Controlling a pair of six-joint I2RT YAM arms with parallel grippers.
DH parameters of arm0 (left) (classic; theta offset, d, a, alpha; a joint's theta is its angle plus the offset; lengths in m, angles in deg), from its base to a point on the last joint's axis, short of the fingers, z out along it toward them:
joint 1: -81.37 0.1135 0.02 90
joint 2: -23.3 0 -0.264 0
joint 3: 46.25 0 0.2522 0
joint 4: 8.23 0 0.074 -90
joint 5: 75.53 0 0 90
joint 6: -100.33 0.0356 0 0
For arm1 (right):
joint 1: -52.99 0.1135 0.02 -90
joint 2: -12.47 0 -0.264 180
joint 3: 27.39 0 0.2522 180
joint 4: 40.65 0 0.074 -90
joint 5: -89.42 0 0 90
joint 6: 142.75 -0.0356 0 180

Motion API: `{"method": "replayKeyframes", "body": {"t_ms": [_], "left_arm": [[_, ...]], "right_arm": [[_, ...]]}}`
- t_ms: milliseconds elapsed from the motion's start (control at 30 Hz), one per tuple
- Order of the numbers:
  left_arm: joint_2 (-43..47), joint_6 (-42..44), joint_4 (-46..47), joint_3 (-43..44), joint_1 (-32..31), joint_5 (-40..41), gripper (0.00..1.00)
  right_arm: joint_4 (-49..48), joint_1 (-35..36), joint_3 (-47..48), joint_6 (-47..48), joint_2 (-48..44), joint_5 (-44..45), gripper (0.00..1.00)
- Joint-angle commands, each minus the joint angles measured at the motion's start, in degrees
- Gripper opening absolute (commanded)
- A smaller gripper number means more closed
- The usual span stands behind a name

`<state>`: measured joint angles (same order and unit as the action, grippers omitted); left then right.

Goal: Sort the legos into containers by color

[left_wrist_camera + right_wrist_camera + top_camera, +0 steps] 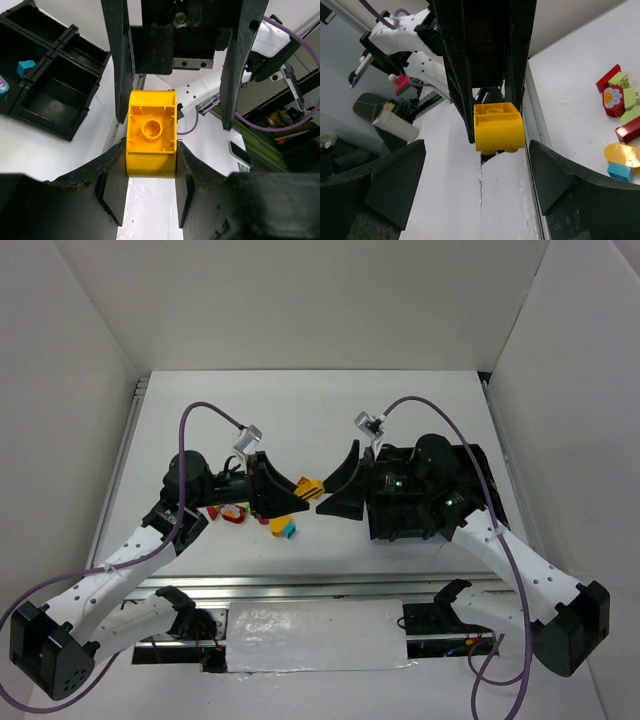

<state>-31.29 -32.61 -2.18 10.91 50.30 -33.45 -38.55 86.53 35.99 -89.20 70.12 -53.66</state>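
My left gripper [300,494] is shut on a yellow-orange lego [311,487] and holds it above the table's middle. In the left wrist view the lego [152,131] sits hollow side toward the camera between my left gripper's [151,150] fingers. My right gripper [338,480] faces it, open and empty, its jaws spread to either side of the lego. In the right wrist view the lego [498,131] hangs just beyond my right gripper [477,175]. The black four-compartment tray [474,454] lies under my right arm. It holds a cyan lego [25,67].
Loose legos lie below my left gripper: red [232,513], yellow [277,523], cyan [289,530]. The right wrist view shows them as a red flower-printed brick [612,97], pale green [620,79], a yellow piece [622,154] and cyan [620,171]. White walls enclose the table.
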Motion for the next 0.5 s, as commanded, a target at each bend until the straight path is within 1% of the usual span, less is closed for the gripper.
{"method": "replayKeyframes", "body": {"t_ms": [0,67,100,133,267,300,333,367,400,433,467], "left_arm": [[0.71,-1.97,5.67,-0.77,-0.39,-2.88,0.00],[1.06,-3.20,7.78,-1.29,-0.40,-3.76,0.00],[1.06,-3.29,8.22,-1.47,-0.48,-3.93,0.00],[0.98,-3.29,8.22,-1.47,-0.66,-4.11,0.00],[0.71,-2.50,6.91,-1.21,-0.83,-4.02,0.00],[0.54,-2.07,6.47,-1.21,-0.83,-3.94,0.00],[0.62,-1.80,6.12,-1.04,-0.92,-3.67,0.00],[0.62,-1.36,5.24,-0.95,-0.92,-2.97,0.00],[0.71,-1.10,4.54,-0.77,-0.84,-2.62,0.00],[0.62,-0.75,4.01,-0.51,-0.83,-2.27,0.06],[0.62,-0.22,2.87,-0.07,-0.83,-1.22,0.16]], "right_arm": [[-0.91,2.31,3.46,3.13,0.71,1.66,0.91],[-1.43,2.58,4.07,3.05,1.58,1.75,0.88],[-1.70,2.76,4.25,2.87,1.94,1.58,0.84],[-2.22,2.85,4.51,2.61,2.38,1.66,0.78],[-4.25,2.94,4.51,2.08,2.82,1.49,0.65],[-4.42,3.02,4.69,2.26,2.91,1.49,0.46],[-4.25,3.02,4.69,2.34,3.17,1.31,0.21],[-3.73,3.11,4.86,2.34,3.17,1.83,0.04],[-3.29,3.11,4.87,2.78,3.26,2.19,0.00],[-2.93,3.11,4.69,3.13,3.35,2.02,0.00],[-2.58,3.11,4.26,3.31,3.35,2.54,0.00]]}}
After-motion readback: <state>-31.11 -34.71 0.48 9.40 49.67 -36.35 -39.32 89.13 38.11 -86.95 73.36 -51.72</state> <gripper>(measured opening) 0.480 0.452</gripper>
